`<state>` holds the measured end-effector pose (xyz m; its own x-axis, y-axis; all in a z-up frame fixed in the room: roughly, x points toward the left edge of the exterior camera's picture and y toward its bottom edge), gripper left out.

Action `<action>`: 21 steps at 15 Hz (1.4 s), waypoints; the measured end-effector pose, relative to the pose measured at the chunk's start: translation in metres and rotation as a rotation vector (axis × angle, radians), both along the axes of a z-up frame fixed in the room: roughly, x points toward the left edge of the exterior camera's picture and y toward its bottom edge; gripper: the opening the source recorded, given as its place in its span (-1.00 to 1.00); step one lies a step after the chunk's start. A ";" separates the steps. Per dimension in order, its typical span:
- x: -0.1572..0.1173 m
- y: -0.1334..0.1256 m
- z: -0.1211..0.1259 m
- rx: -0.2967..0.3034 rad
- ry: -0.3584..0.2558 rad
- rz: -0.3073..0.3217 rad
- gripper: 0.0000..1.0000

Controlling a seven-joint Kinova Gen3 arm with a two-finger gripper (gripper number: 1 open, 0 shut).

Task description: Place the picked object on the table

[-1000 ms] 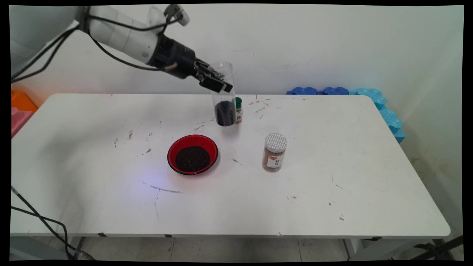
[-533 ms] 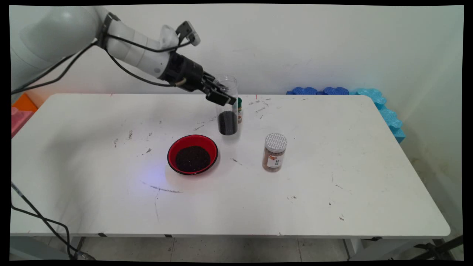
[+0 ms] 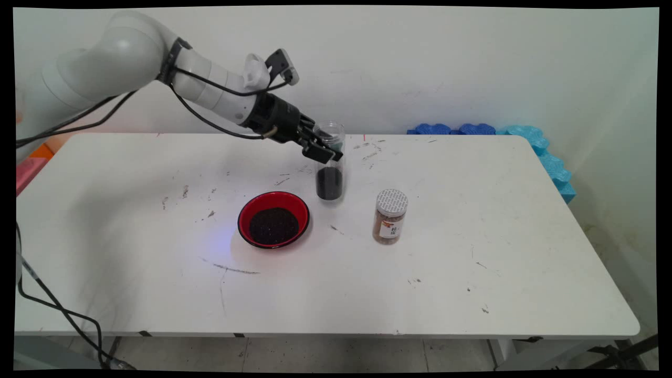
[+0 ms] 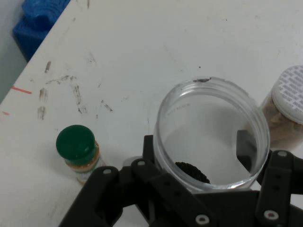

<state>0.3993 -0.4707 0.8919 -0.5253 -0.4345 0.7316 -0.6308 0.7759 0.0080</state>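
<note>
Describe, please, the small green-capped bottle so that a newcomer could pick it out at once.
Start at the white table and find the clear open jar held in the end effector near the far edge. The green-capped bottle stands just beside that jar, mostly hidden behind it in the main view. It is the smallest container, and the only one with a green cap.

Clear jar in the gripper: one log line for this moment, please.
gripper: shut on clear jar | jar: upright, open-topped, dark grains at bottom | beside: red bowl | behind: green-capped bottle
</note>
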 end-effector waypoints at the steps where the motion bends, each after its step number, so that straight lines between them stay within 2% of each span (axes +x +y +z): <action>1: -0.002 -0.001 -0.003 -0.001 -0.004 -0.003 -1.00; 12: -0.013 -0.004 -0.024 -0.003 -0.026 -0.009 -1.00; 21: -0.015 -0.004 -0.030 0.000 -0.033 -0.002 -1.00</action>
<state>0.3840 -0.4749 0.8617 -0.5501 -0.4330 0.7141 -0.6288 0.7774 -0.0130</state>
